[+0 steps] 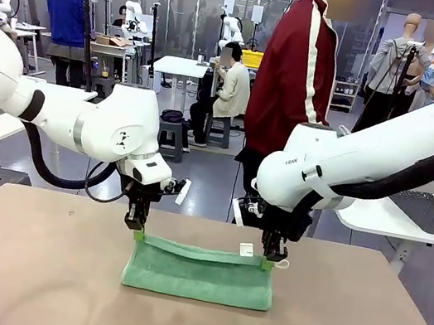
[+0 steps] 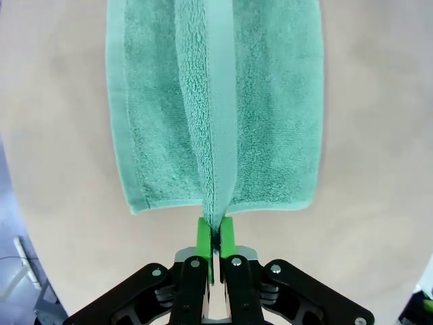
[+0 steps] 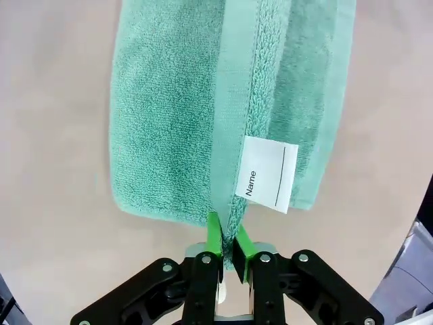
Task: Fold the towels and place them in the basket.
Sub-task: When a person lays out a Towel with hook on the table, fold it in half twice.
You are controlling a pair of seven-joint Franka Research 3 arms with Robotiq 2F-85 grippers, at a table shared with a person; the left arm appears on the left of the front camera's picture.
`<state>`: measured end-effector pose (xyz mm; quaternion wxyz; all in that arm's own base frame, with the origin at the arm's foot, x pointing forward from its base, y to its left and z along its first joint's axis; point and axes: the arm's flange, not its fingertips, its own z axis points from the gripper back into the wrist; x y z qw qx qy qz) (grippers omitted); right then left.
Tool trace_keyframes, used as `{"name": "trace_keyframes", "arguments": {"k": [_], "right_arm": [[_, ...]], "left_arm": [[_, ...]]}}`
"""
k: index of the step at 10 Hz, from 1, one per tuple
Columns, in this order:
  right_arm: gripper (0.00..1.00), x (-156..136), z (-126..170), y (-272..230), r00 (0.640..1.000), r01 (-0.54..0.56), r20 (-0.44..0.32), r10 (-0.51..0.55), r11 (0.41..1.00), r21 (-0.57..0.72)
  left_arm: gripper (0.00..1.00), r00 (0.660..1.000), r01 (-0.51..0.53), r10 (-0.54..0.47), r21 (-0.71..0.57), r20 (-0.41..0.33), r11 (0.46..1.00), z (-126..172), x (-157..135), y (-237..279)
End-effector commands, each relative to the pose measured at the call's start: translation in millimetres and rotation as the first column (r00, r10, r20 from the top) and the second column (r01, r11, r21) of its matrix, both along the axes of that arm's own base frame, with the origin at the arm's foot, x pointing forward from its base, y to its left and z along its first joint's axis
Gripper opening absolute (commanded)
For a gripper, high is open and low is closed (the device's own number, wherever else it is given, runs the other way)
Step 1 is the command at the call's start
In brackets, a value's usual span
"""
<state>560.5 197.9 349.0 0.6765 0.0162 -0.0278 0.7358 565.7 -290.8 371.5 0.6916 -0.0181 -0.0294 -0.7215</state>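
Over the bench (image 1: pixel 31 264), left claw (image 1: pixel 135 228) and right claw (image 1: pixel 270 256) each pinch a towel (image 1: pixel 199 275) corner, stretching its edge for folding

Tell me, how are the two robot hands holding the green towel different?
The left gripper pinches the left end of the green towel, the right gripper its right end. The right gripper's corner has a white tag; the left gripper's corner is plain. Both are shut on the towel's lifted edge.

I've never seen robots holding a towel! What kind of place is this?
Probably a robotics lab: the left gripper and right gripper pinch a mint green terry towel at a beige table, and a white rectangular worktable stands behind.
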Motion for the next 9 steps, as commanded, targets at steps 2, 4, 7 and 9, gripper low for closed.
{"name": "trace_keyframes", "arguments": {"k": [2,4,7,9], "right_arm": [[0.07,30,-9,-4,0.999,-0.041,-0.020,0.040,0.999,-0.011],[0.07,43,-17,-3,0.998,-0.056,-0.021,0.056,0.998,-0.014],[0.07,60,-34,-5,0.997,-0.066,-0.034,0.065,0.998,-0.017],[0.07,65,-46,-5,0.998,-0.066,-0.023,0.066,0.998,-0.013]], "left_arm": [[0.06,0.999,0.002,-0.001,0.036,-0.052,0.999,-4,28,2],[0.06,0.998,-0.017,0.019,0.034,-0.059,0.999,-13,40,8],[0.06,0.996,-0.023,0.026,0.027,-0.080,0.999,-28,54,17],[0.06,0.996,-0.016,0.018,0.028,-0.084,0.999,-43,62,20]]}}
